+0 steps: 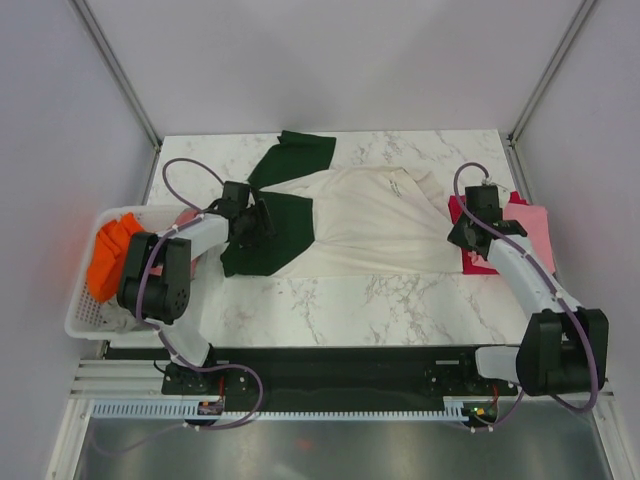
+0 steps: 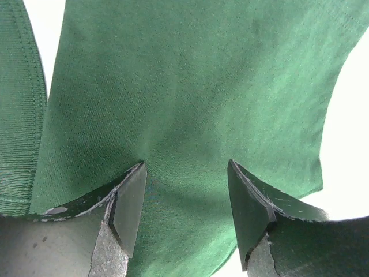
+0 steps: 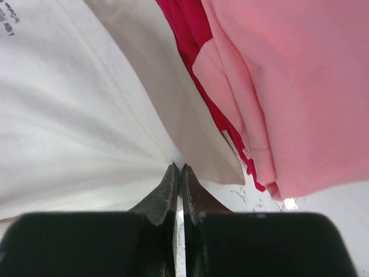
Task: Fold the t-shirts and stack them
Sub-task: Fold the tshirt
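The large cream t-shirt (image 1: 365, 225) with dark green sleeves (image 1: 268, 232) lies spread across the marble table. My left gripper (image 1: 262, 222) is open right over the near green sleeve (image 2: 190, 98), its tips on the cloth. My right gripper (image 1: 462, 236) is shut on the cream shirt's right edge (image 3: 86, 133), the cloth pinched between the tips. A pink t-shirt (image 1: 533, 232) lies folded on a crimson one (image 1: 478, 262) at the right; both show in the right wrist view, pink (image 3: 288, 86) over crimson (image 3: 190, 34). An orange t-shirt (image 1: 112, 255) lies in the basket.
A white slatted basket (image 1: 88, 318) stands at the table's left edge, with a dusty-rose cloth (image 1: 186, 216) at its far end. Grey walls and metal posts enclose the back and sides. The second green sleeve (image 1: 295, 155) lies toward the back.
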You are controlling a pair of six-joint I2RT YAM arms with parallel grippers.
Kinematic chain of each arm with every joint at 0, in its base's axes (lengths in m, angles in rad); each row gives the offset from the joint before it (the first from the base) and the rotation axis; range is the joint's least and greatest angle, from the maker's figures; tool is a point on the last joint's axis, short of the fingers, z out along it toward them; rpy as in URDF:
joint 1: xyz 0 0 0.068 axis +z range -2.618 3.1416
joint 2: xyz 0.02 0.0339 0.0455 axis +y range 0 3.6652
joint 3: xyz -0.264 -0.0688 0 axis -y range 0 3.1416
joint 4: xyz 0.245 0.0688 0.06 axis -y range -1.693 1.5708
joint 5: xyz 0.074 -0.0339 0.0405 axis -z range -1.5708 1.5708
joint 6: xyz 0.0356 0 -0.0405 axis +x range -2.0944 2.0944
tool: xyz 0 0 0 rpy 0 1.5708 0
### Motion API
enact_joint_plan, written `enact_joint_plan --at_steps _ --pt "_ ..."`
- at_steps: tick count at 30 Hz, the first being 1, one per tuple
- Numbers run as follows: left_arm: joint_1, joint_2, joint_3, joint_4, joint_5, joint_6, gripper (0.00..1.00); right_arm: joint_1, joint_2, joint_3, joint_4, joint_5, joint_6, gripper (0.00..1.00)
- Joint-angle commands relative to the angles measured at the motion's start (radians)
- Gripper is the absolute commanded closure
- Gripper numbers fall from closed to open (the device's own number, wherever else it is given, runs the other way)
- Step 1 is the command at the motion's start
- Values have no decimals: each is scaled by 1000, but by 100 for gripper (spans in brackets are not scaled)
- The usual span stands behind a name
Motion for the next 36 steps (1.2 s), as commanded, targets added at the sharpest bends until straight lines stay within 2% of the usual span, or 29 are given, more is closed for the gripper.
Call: enact_joint_plan --at_steps 1,3,6,7,18,33,35,36 --pt "16 48 18 8 0 -18 34 -14 -96 -25 -59 3 27 93" --pt "24 55 19 6 8 -17 34 -14 -109 -31 -84 -20 28 89" --pt "28 54 19 8 14 -14 34 -14 -95 -36 -80 -26 14 60" --pt "28 42 19 9 20 -15 34 -16 -75 -28 -80 -34 12 59" --pt "8 -29 -11 20 -15 5 34 -16 5 -88 -7 -114 -2 55" --pt "-32 -75 -38 46 -35 -3 34 -16 157 -123 98 -17 32 56" --pt "-30 -81 -39 46 -35 -1 34 -14 171 -125 112 -20 34 60" --pt "-32 -84 -42 46 -38 -1 34 -16 175 -125 111 -17 34 71"
